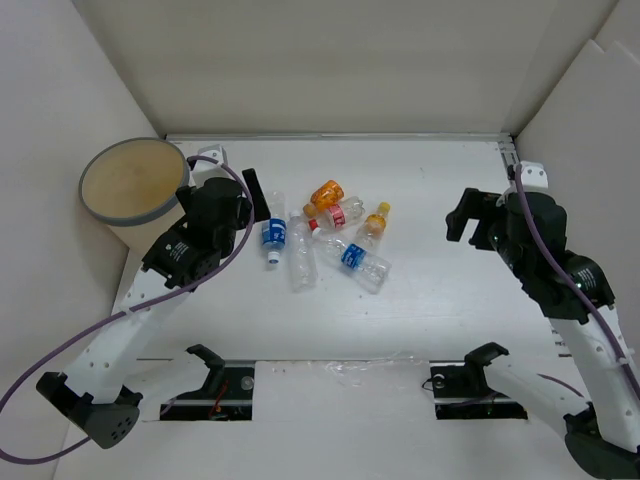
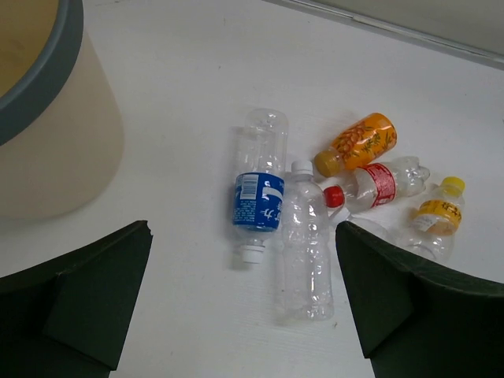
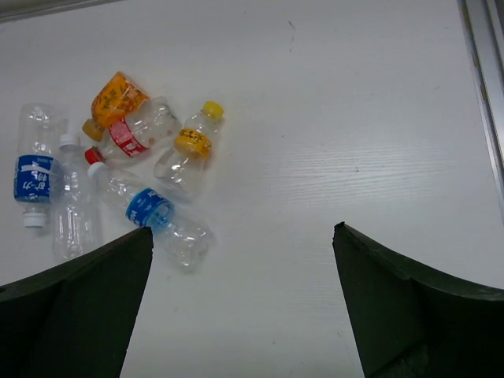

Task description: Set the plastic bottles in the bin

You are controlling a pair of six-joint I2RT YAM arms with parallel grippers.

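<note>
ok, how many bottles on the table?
6, clustered mid-table: blue-label, plain clear, orange, red-label, yellow-cap, second blue-label. None visibly hidden.

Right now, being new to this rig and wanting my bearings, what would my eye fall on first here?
The heap of plastic bottles lying at centre stands out, the orange bottle brightest among them. The bin stands at the far left, nothing showing inside it. The left gripper and right gripper both hang open and empty, flanking the heap.

the white table [image 1: 440, 300] carries six plastic bottles [image 1: 351, 257] lying clustered and the bin [image 1: 112, 214] standing far left.
</note>
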